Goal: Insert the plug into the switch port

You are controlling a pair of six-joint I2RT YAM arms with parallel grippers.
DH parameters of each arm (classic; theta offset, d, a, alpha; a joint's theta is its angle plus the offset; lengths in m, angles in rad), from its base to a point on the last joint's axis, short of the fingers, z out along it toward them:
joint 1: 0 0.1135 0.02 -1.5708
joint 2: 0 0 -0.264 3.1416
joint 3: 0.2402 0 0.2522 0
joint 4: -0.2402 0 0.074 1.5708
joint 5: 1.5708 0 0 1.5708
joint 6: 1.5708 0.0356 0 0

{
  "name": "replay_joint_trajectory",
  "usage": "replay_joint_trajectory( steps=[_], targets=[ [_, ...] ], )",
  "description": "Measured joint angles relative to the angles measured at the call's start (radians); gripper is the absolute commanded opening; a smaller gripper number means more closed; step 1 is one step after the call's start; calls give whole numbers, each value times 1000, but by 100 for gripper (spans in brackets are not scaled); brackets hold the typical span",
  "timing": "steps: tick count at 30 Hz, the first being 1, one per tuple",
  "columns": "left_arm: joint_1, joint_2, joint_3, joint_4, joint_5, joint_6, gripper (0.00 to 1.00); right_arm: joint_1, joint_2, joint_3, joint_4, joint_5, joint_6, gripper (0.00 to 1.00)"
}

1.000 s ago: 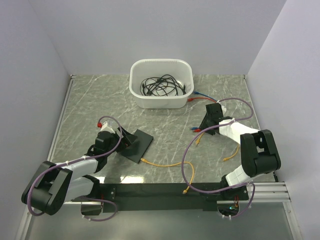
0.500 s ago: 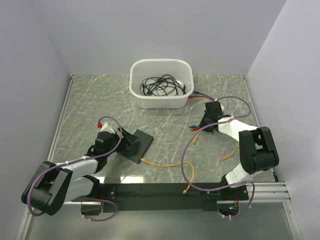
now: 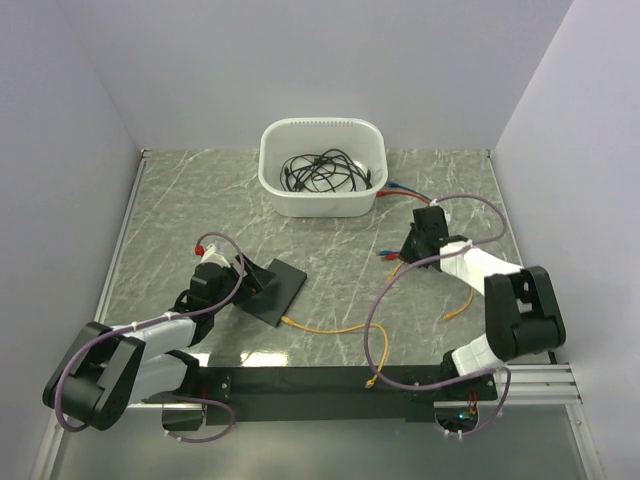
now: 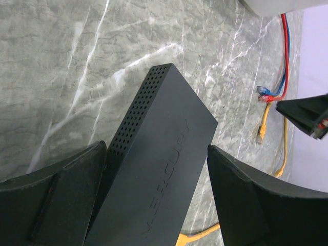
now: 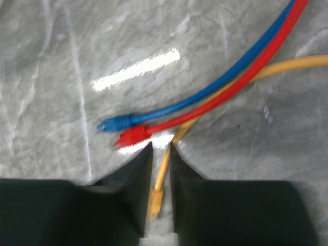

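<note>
A white tub point(image 3: 322, 205) of tangled black cords point(image 3: 320, 172) stands at the far middle of the table point(image 3: 200, 200). Red and blue cables point(image 3: 400, 190) trail from beside it to the right gripper point(image 3: 407, 258), which is low over a short yellow cable point(image 3: 395, 273). The left gripper point(image 3: 248, 277) sits at the left end of the flat black box point(image 3: 280, 292), from whose near corner a long yellow cable point(image 3: 330, 327) runs toward the arm bases.
</note>
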Motion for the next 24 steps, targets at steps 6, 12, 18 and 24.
replay_joint_trajectory(
  steps=[6, 12, 18, 24],
  targets=[
    [0, 8, 0, 9, -1, 0, 86, 50, -143, -36, -19, 9, -6, 55],
    [0, 11, 0, 11, -1, 0, 86, 82, -151, -56, -26, -8, -5, 55],
    [0, 5, 0, 6, 0, 0, 86, 124, -133, -60, -76, -16, 5, 54],
    [0, -1, 0, -2, 0, 0, 86, 138, -132, -61, -107, -23, 23, 54]
  ],
)
